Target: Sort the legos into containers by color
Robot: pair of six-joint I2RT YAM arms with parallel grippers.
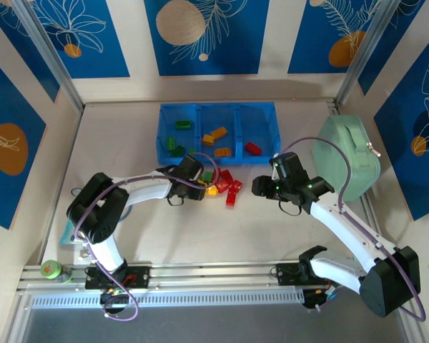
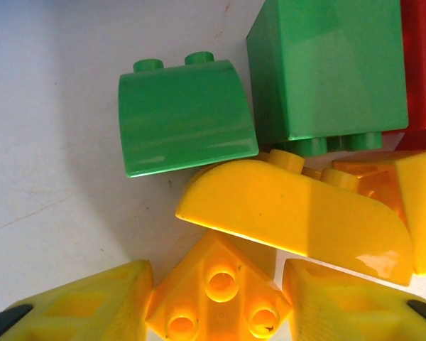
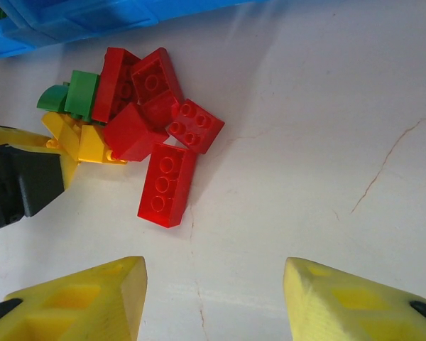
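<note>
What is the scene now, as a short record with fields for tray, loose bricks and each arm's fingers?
tray: blue, three compartments
left compartment: green bricks
middle compartment: orange bricks
right compartment: one red brick
loose pile: red, green, yellow, in front of tray
left fingers: either side of a yellow brick, grip uncertain
right fingers: open, over bare table

Red, green and yellow heap of legos (image 1: 224, 179) just before the blue three-compartment tray (image 1: 261, 121), several more inside
</note>
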